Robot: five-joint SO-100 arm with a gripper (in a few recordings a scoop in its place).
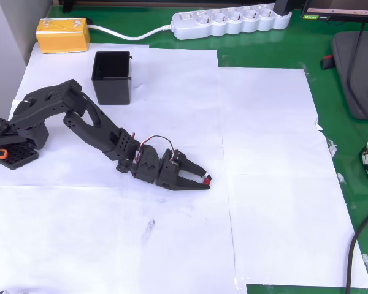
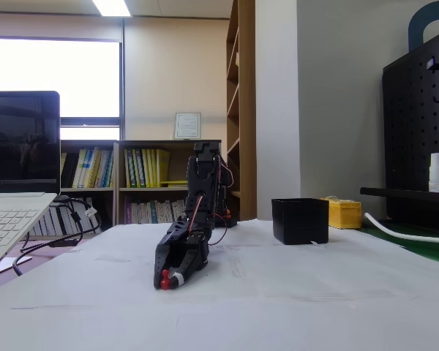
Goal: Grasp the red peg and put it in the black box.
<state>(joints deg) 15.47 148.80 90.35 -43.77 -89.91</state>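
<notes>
The red peg (image 1: 207, 179) sits between the tips of my black gripper (image 1: 203, 179), low on the white paper near the middle of the table. In the fixed view the peg (image 2: 164, 279) shows at the bottom of the gripper (image 2: 168, 280), touching or just above the paper. The fingers are closed onto it. The black box (image 1: 112, 76) stands open-topped and upright at the back left in the overhead view, well away from the gripper. In the fixed view the box (image 2: 300, 221) stands right of the arm.
A yellow box (image 1: 62, 34) lies beyond the black box, and a white power strip (image 1: 233, 21) runs along the far edge. A laptop (image 2: 7, 219) stands at the left of the fixed view. White paper sheets (image 1: 270, 184) cover the green mat.
</notes>
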